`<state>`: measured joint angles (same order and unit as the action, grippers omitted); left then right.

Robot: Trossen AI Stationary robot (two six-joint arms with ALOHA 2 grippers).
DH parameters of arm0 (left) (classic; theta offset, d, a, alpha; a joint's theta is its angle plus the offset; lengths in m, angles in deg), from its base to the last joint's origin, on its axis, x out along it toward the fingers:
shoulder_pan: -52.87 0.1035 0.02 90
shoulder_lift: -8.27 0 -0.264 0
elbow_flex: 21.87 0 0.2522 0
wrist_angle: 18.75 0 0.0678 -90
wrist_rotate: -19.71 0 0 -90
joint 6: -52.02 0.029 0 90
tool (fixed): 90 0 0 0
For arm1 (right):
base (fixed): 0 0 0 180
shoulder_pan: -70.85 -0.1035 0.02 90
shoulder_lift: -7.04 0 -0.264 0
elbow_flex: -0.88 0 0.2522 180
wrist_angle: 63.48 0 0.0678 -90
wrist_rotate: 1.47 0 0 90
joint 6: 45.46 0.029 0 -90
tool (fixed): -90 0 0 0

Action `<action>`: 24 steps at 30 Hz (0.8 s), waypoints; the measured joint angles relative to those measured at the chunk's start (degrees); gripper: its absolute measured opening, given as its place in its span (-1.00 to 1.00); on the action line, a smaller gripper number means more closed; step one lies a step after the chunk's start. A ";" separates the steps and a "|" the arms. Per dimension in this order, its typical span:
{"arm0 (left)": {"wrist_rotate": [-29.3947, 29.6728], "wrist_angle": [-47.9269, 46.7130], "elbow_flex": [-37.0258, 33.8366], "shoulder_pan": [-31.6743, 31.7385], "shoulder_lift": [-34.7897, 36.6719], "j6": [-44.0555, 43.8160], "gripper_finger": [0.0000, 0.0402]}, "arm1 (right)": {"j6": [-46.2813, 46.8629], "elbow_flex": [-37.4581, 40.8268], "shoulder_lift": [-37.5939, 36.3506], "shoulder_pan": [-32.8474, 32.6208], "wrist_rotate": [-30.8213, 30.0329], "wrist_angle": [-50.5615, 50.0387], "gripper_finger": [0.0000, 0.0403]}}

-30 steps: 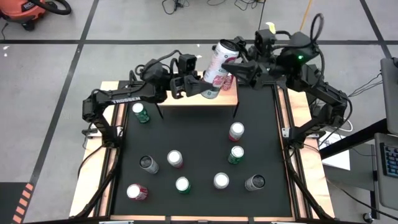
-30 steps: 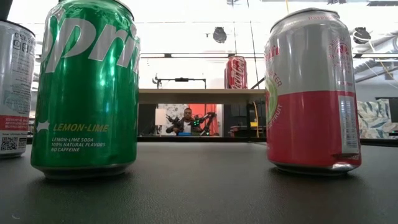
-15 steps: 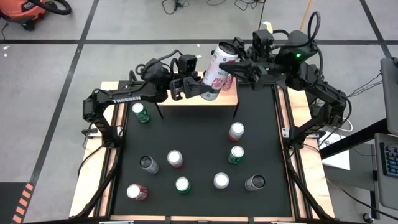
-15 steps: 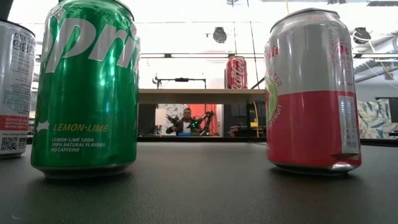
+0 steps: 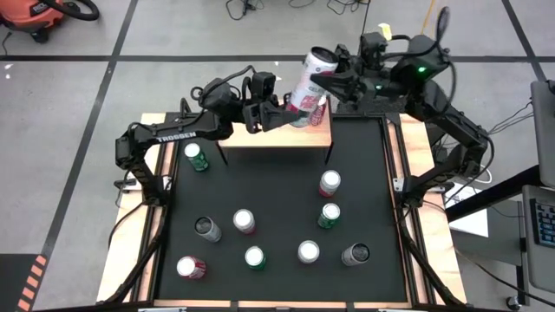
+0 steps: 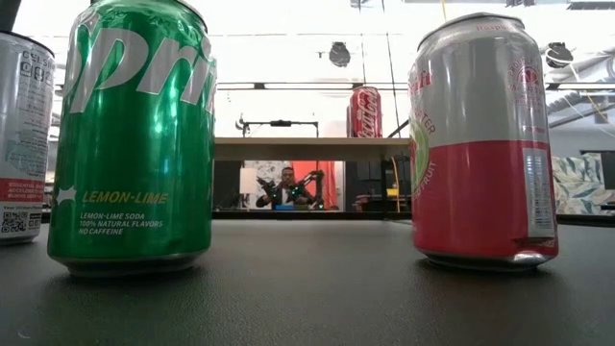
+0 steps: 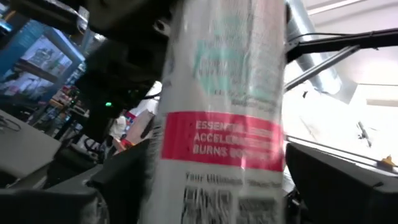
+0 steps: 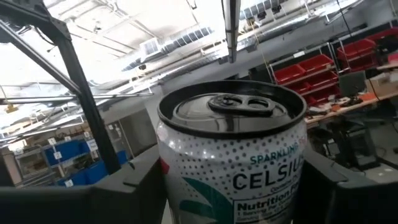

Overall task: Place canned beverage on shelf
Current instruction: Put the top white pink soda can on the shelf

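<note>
surface (image 5: 277,199): black-topped, carrying nine or so upright cans spread well apart in the high view, with the shelf at its far edge.
shelf (image 5: 260,137): low stand with a light wood top and thin black legs; a red Coca-Cola can (image 6: 364,111) already stands on its right end, seen in the low view.
right arm: reaches in from the far right corner; the right gripper (image 5: 323,80) has its jaws clamped on the upper part of the Celsius can (image 5: 310,78), whose lid fills the right wrist view between two dark fingers.
left arm: stretches along the back of the surface to the shelf; the left gripper (image 5: 279,111) sits at the lower end of the same can, its jaws spread wide on either side of it and apparently released.
Celsius can: tall, slim, white with small dots, a pink-red band and green leaf print; top unopened, tab flat. It hangs tilted in the air above the right part of the shelf, lid leaning away to the far side, base toward the left gripper.
step in hand: judged a hand-over between the arms, with the right arm now carrying the can.
next move: likely needs the left gripper to back clear, then the can brought upright and lowered onto bare wood beside the Coca-Cola can without knocking it.
</note>
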<state>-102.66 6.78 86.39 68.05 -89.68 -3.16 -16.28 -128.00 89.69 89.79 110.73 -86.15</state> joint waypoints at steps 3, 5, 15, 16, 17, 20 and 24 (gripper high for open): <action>-0.21 -0.77 0.00 1.19 0.33 0.08 0.92 | -0.17 -0.01 -1.21 0.24 0.05 -2.39 0.12; -0.40 -1.72 0.00 2.01 0.64 0.41 0.94 | -0.48 -0.01 -1.74 0.24 -0.80 -4.37 0.13; 9.43 -24.65 -0.04 3.57 9.61 23.04 0.95 | -2.87 -0.08 -3.65 0.23 -8.35 -12.19 0.13; 11.18 -27.73 -0.04 3.10 10.64 25.99 0.95 | -2.89 -0.08 -3.46 0.20 -9.13 -12.56 0.13; 12.55 -30.52 -0.04 2.68 11.54 28.63 0.95 | -2.89 -0.08 -3.22 -0.01 -10.12 -12.79 0.13; 14.91 -37.79 -0.04 1.16 13.25 32.70 0.95 | -2.89 -0.08 -2.27 -0.30 -12.02 -12.72 0.13; 19.88 -45.77 -0.04 -1.08 14.17 34.87 0.95 | -2.27 -0.08 -0.53 -0.33 -13.23 -12.48 0.13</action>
<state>-82.77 -39.00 86.35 66.97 -75.51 31.71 -18.55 -128.08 89.16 89.46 97.50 -98.63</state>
